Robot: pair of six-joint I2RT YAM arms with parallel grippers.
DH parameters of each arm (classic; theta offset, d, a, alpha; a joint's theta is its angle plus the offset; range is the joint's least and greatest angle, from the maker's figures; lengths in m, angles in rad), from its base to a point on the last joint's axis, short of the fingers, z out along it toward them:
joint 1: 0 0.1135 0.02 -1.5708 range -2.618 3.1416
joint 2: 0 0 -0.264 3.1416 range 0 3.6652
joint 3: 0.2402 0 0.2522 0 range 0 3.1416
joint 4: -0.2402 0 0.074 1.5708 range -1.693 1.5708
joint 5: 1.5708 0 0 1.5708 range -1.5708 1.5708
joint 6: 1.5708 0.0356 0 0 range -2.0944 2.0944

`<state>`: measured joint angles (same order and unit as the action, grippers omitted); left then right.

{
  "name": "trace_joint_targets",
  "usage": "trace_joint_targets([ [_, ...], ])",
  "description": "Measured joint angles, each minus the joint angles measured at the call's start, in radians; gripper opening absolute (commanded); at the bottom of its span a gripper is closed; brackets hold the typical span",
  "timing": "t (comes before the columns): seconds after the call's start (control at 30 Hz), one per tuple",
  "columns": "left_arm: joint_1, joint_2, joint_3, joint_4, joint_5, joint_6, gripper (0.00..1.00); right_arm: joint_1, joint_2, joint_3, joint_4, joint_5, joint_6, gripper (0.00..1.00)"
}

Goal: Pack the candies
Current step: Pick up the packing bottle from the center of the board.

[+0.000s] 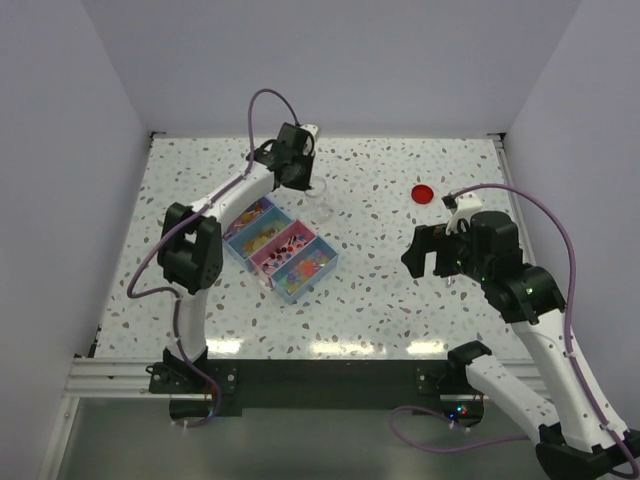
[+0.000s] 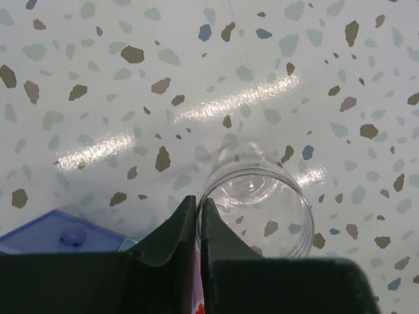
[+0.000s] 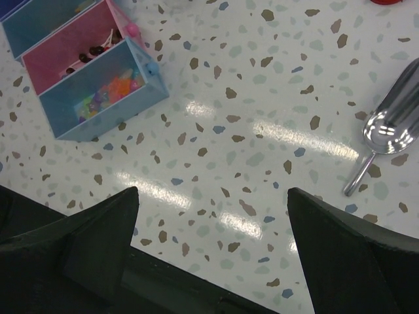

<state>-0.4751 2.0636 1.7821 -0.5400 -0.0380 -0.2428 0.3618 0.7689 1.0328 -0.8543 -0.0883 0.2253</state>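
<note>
No readable text, labels or numbers

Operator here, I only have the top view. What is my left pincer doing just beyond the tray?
Observer: The left pincer is shut at the rim of a clear jar, apparently pinching its wall. The jar stands open and empty.
Operator: And what is hidden beneath my right arm?
Observer: A metal scoop lies on the table, empty and untouched. It is off to one side of the open right pincer, which holds nothing.
</note>
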Motion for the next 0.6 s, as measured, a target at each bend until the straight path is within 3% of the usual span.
trace_joint_targets([
  [0.13, -0.040, 0.001, 0.032, -0.017, -0.014, 0.011, 0.00, 0.000, -0.003, -0.005, -0.002, 0.008, 0.003, 0.99],
  [0.6, -0.335, -0.036, 0.077, -0.197, -0.071, 0.052, 0.00, 0.000, -0.003, -0.005, -0.007, 0.144, 0.030, 0.99],
])
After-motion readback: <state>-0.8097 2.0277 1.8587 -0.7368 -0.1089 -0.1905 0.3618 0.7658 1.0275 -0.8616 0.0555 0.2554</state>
